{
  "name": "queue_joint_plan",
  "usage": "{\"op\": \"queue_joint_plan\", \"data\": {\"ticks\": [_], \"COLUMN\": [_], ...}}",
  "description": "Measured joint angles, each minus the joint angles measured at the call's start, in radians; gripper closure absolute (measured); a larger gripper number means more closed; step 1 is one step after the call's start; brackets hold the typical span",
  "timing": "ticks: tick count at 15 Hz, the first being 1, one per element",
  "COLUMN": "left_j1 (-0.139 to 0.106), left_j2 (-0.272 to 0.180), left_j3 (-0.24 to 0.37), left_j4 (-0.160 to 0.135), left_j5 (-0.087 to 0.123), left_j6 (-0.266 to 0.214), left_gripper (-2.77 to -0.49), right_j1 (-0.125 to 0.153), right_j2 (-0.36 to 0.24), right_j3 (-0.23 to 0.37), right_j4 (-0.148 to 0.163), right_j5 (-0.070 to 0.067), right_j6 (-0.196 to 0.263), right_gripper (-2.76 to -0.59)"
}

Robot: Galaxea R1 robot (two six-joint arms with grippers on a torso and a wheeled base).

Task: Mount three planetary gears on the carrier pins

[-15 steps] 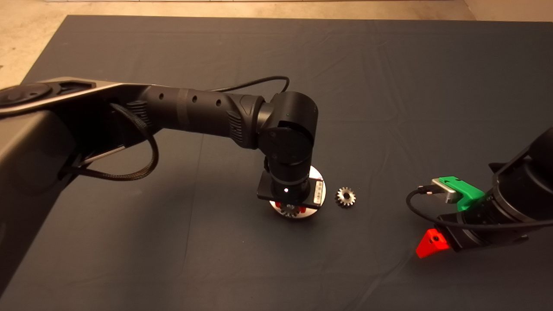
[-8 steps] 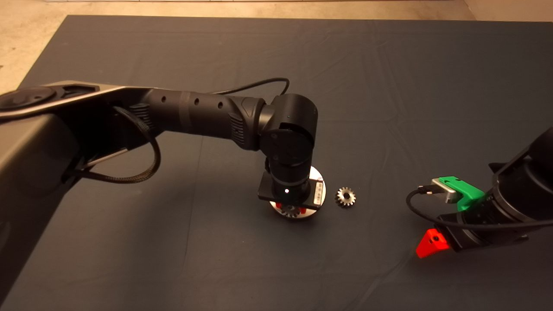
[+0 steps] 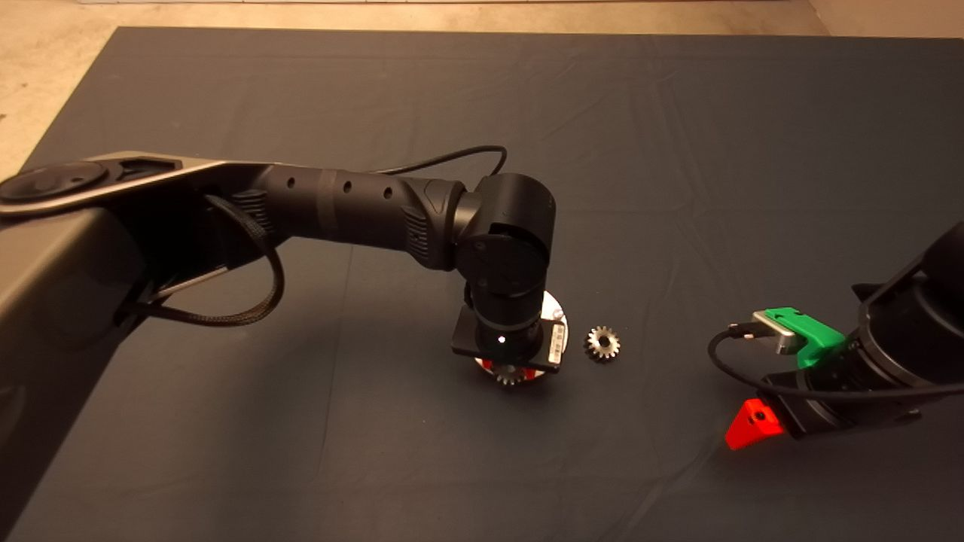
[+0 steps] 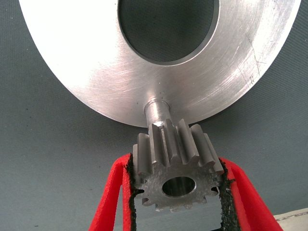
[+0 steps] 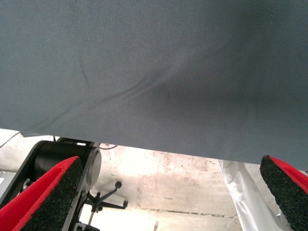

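Near the middle of the dark mat [image 3: 678, 135], in the head view, the left arm [image 3: 339, 203] is reaching in from the left and hanging straight over the silver-white disc [image 3: 553, 309], covering most of it. A small white label [image 3: 558, 340] is showing on the black wrist plate, but its print is too small to read. Below the plate, the left gripper [image 3: 510, 370] is pinching a planetary gear [image 3: 510, 374] at the near rim of the disc. A second gear [image 3: 602, 343] is lying flat on the mat just right of the disc, apart from it, its centre hole facing up. The right gripper [image 3: 753, 425] is waiting at the lower right edge, well apart from the parts, with a cable looping beside it.

From the left wrist view, the red fingers [image 4: 113, 197] are clamping the gear [image 4: 177, 168] by its teeth, one pad on each side. Its bore is facing the camera and its axis is lying in line with the carrier pin [image 4: 156, 109]. That pin is standing upright near the disc's [image 4: 86, 62] rim, and the gear's far face is sitting right at the pin's tip. No writing is showing on the metal.

From the right wrist view, the right gripper's [image 5: 173, 192] fingers are standing wide apart and holding nothing, over the mat's [image 5: 154, 62] edge; pale floor and dark equipment are lying beyond.
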Motion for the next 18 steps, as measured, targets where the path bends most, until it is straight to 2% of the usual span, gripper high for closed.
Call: {"op": "queue_joint_plan", "data": {"ticks": [9,18], "left_j1": [0.001,-0.001], "left_j2": [0.005,0.008], "left_j3": [-0.016,-0.032], "left_j4": [-0.003,-0.013], "left_j5": [0.006,0.001], "left_j6": [0.037,0.056], "left_gripper": [-0.78,-0.78], "right_j1": [0.000,0.000], "right_j2": [-0.014,-0.017], "right_j3": [0.000,0.006], "right_j4": [0.000,0.000], "right_j5": [0.000,0.000], "right_j6": [0.000,0.000], "right_gripper": [-2.76,-2.76]}}
